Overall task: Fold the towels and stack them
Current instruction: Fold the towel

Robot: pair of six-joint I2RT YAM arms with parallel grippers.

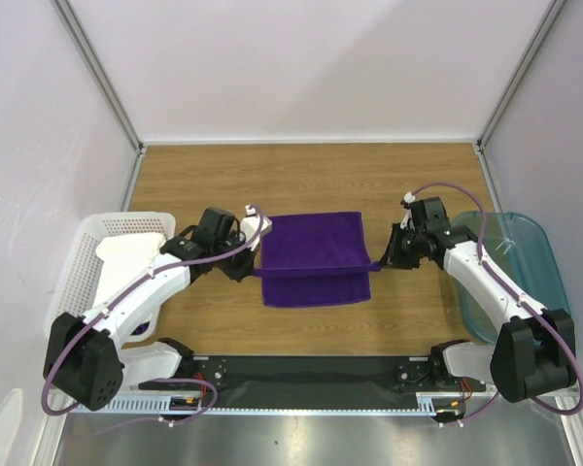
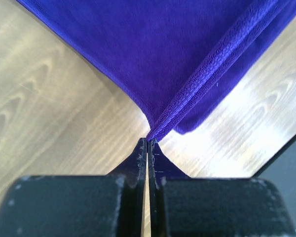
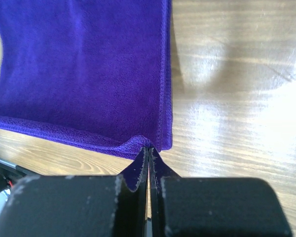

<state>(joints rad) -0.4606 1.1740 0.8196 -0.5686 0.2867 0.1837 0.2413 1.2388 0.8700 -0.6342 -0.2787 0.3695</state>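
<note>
A deep-purple towel (image 1: 316, 254) lies mid-table, its near part hanging folded beneath a taut raised edge. My left gripper (image 1: 256, 270) is shut on the towel's left corner; in the left wrist view the hem (image 2: 207, 79) runs straight into the closed tips (image 2: 149, 140). My right gripper (image 1: 379, 264) is shut on the right corner; in the right wrist view the towel (image 3: 84, 69) bunches at the closed tips (image 3: 147, 147). A white towel (image 1: 126, 250) lies in the white basket at the left.
The white perforated basket (image 1: 83, 254) stands at the left table edge. A teal bin (image 1: 534, 254) stands at the right edge beside my right arm. Bare wooden table (image 1: 301, 175) lies beyond the towel. A black rail (image 1: 301, 374) runs along the near edge.
</note>
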